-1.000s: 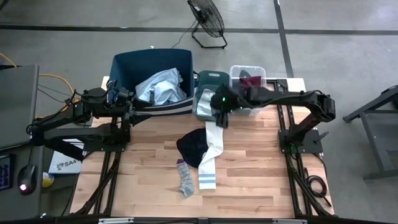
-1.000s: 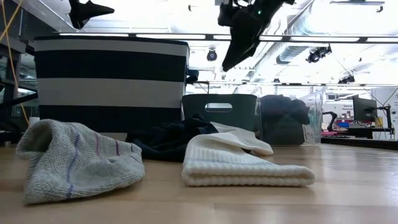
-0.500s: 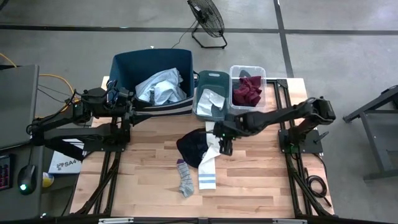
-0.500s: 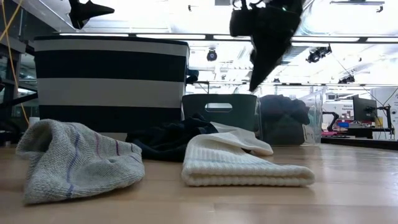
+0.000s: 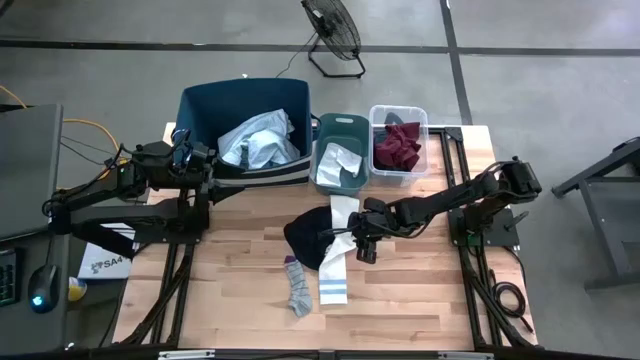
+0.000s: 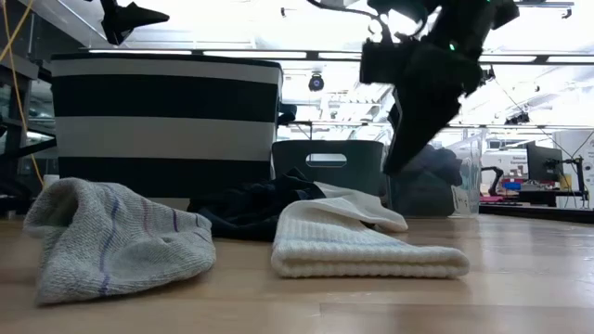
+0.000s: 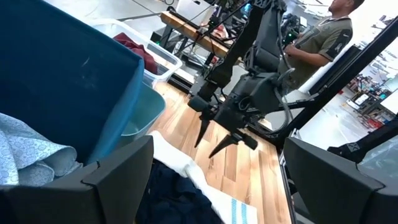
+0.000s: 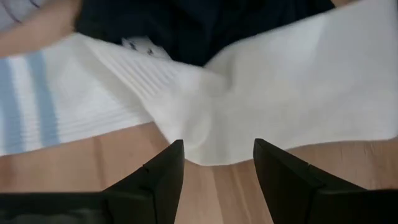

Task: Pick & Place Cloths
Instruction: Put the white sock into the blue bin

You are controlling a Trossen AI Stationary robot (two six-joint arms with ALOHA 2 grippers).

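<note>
The bench (image 5: 400, 290) is made of pale wooden planks. Three bins are lined up along its far edge: a large dark blue one with a white band (image 5: 245, 105), a smaller teal one (image 5: 338, 165) and a clear plastic one (image 5: 400, 150). A crumpled pale blue-white shirt (image 5: 262, 143) is seen in the large bin, a maroon garment (image 5: 398, 145) in the clear one and a pale folded cloth (image 5: 345, 158) in the teal one.

Three cloths are left on the planks: a long ribbed white sock with two pale blue stripes (image 5: 338, 255), a dark rounded garment (image 5: 308, 238) touching it on its left, and a grey knitted sock (image 5: 298, 285) just beside both, nearer the front edge.

The right end effector (image 5: 364, 243) is held just above the middle of the white sock, its fingers (image 8: 165, 177) spread apart and empty, the sock lying directly beyond them. The left end effector (image 5: 205, 165) is parked by the large bin, its fingers wide apart and empty.
</note>
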